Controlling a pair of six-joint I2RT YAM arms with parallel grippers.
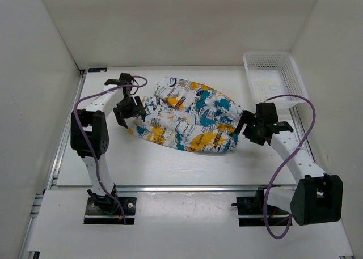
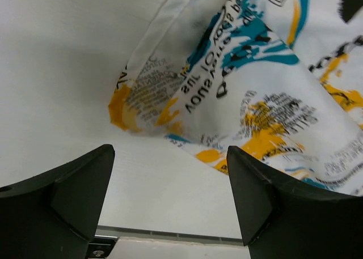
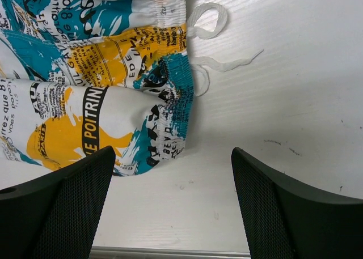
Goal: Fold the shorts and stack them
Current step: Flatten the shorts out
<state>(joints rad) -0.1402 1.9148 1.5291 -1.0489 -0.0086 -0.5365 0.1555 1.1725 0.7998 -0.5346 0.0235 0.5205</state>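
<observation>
Lab test cell: white enclosure walls (image 1: pixel 170 21), white table (image 1: pixel 170 168).

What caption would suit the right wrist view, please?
Right gripper, jaws open, beside the shorts; their white drawstring lies on the table.

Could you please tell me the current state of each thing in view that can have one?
shorts: lying rumpled on the table, not gripped by either arm.
left gripper: fingers open, empty, just short of the shorts.
right gripper: fingers open, empty, just short of the shorts.
drawstring: untied, trailing loose on the table.
mesh basket: upright, empty.
</observation>
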